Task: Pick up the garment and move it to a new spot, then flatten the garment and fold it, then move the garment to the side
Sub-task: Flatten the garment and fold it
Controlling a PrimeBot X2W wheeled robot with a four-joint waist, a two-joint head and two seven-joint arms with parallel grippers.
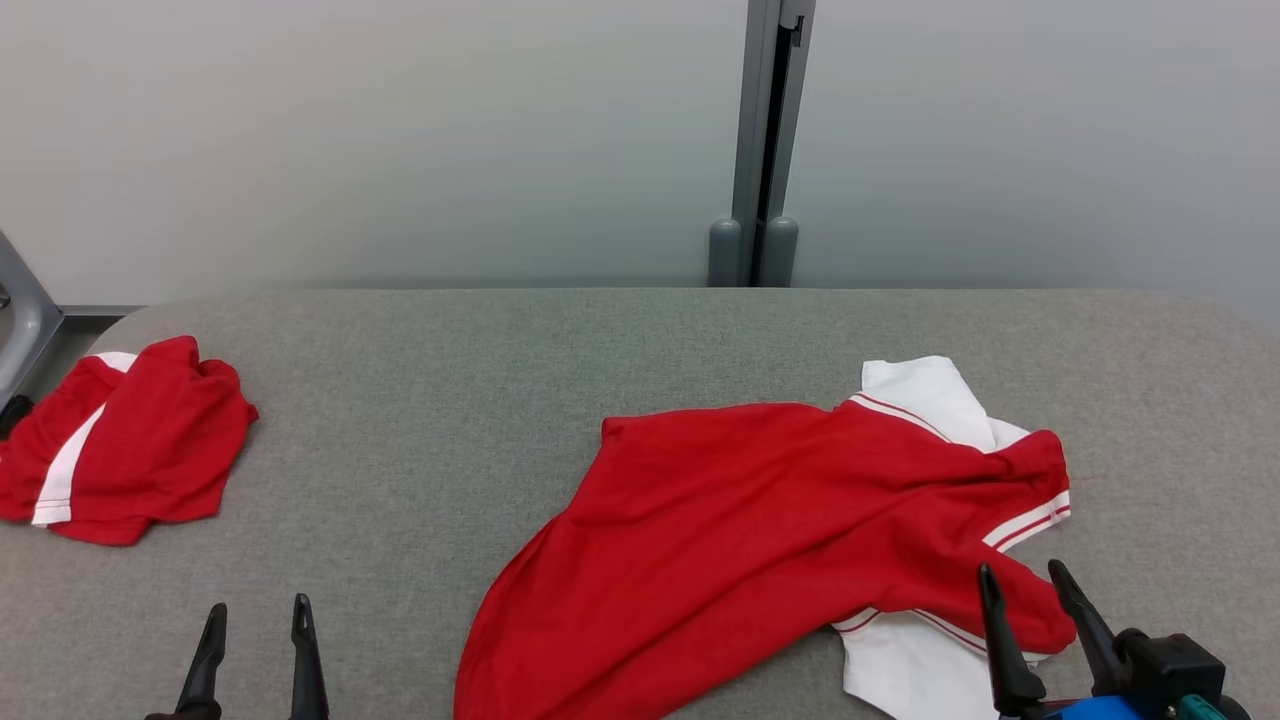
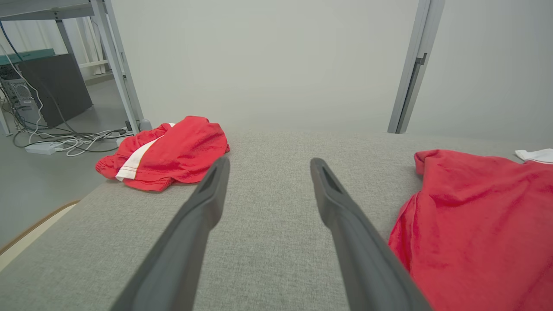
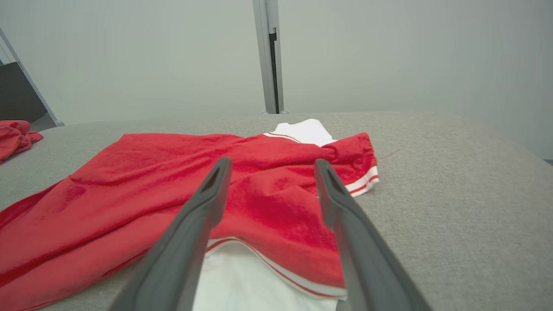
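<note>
A grey cloth-covered table bears a spread red-and-white garment and, at its left edge, a crumpled red bundle.

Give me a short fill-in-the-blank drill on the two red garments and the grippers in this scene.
1. The large red garment lies on a ____ table.
2. The small crumpled garment, near the table's left end, bears a ____ stripe.
3. The left gripper and the right gripper both stand ____, holding nothing.
4. The ____ gripper is the one poised at the large red garment.

Missing words: grey; white; open; right
</note>
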